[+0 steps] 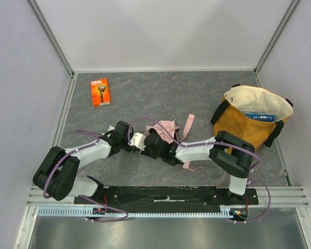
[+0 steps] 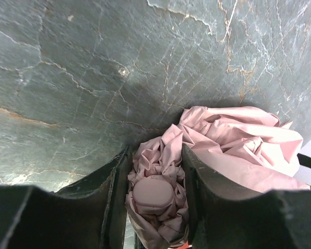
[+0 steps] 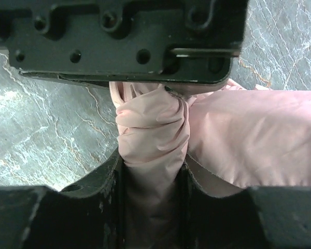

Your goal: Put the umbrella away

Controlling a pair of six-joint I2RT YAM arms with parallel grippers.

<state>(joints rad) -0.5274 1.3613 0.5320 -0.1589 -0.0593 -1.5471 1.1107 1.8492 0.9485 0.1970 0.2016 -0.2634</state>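
The pale pink umbrella [image 1: 167,128] lies crumpled on the grey table between my two grippers. My left gripper [image 1: 141,143] is shut on its end: in the left wrist view the round pink cap [image 2: 153,194] and bunched fabric sit between the black fingers [image 2: 197,181]. My right gripper [image 1: 156,143] is shut on a bunched fold of the fabric [image 3: 151,140], with the left gripper's black body [image 3: 124,39] right above it. A pink strap [image 1: 188,127] trails toward the bag. The shaft and rib tips are hidden.
A mustard-yellow tote bag [image 1: 249,127] with cream lining stands open at the right, a blue item [image 1: 259,116] inside. An orange razor package [image 1: 100,92] lies at the far left. Grey walls enclose the table on three sides.
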